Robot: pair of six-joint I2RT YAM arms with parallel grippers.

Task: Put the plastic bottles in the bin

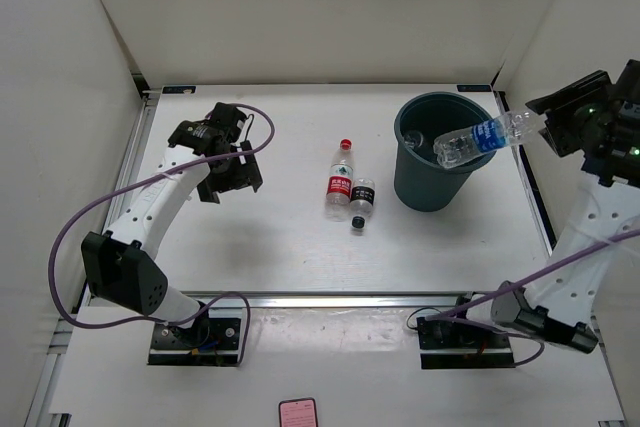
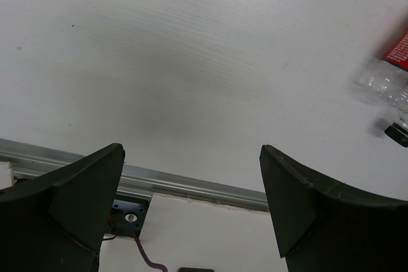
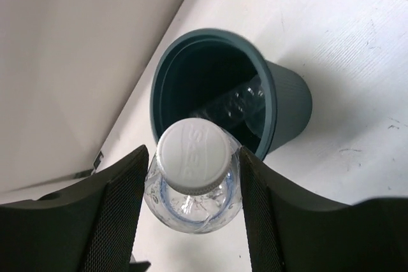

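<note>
My right gripper (image 1: 546, 125) is shut on the blue-labelled bottle (image 1: 482, 138) and holds it nearly level, its base out over the dark teal bin (image 1: 432, 190). In the right wrist view the bottle's white cap (image 3: 193, 152) sits between my mesh-faced fingers (image 3: 121, 214), above the bin's rim (image 3: 271, 87). An unlabelled clear bottle (image 3: 245, 103) lies inside the bin. The red-capped bottle (image 1: 341, 179) and the black-capped bottle (image 1: 362, 202) lie side by side on the table left of the bin. My left gripper (image 1: 235, 172) is open and empty, left of them; its wrist view catches them at the right edge (image 2: 386, 84).
White walls enclose the table on three sides. An aluminium rail (image 1: 330, 299) runs along the near edge, with the arm bases in front of it. A small pink object (image 1: 297, 412) lies near the bottom edge.
</note>
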